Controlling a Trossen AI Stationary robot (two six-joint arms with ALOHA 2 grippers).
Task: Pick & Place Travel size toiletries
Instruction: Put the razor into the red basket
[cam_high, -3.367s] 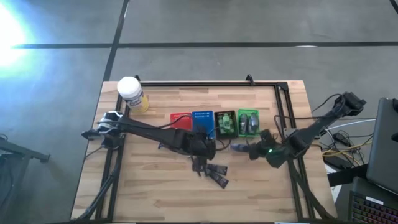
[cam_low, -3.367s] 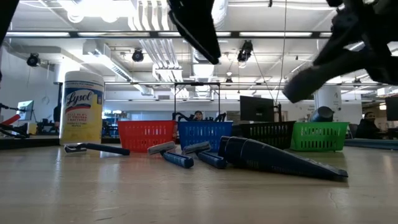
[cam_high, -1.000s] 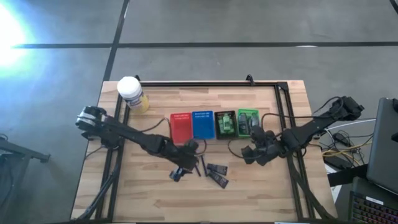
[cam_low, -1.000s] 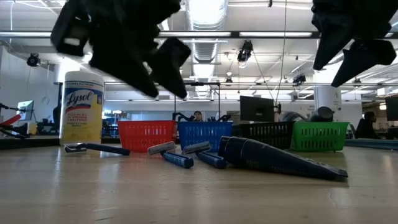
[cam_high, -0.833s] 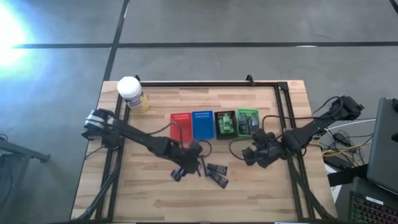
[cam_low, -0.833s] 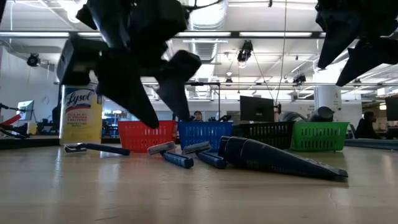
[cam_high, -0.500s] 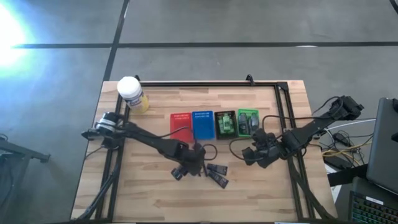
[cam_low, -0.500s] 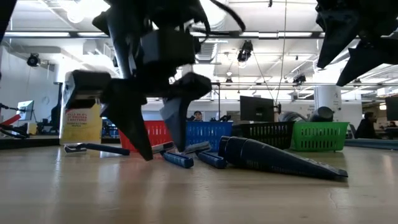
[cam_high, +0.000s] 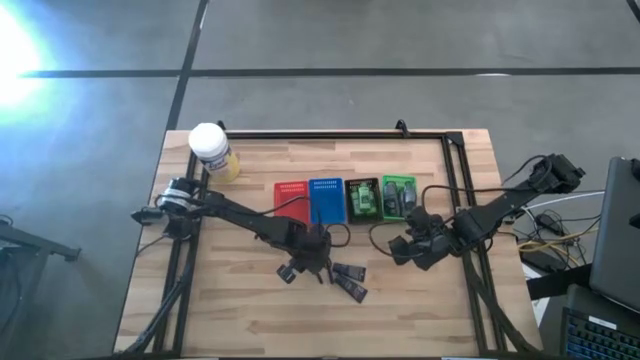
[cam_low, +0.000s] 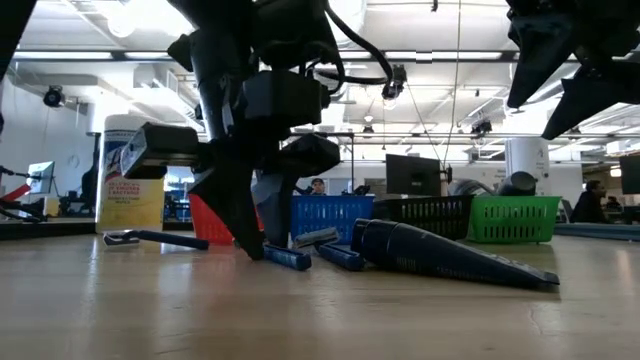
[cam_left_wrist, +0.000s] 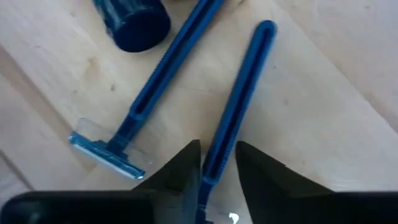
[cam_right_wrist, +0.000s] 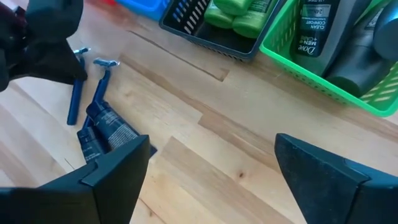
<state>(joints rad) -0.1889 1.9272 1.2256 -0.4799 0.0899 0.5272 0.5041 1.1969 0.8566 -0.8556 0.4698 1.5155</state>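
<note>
A blue razor (cam_left_wrist: 233, 106) lies on the wooden table (cam_high: 230, 310) in front of the baskets, its handle between the left gripper (cam_left_wrist: 217, 163) fingers, which are narrowed around it. A second razor (cam_left_wrist: 146, 102) lies just beside it (easily nudged); the thin handle could slip. The right gripper (cam_right_wrist: 211, 171) hovers, spread wide, by the green basket (cam_right_wrist: 323, 74), where a bottle (cam_right_wrist: 318, 28) reads "Dove Men+Care Clean Comfort". The jar (cam_low: 132, 185) label is partly hidden.
</note>
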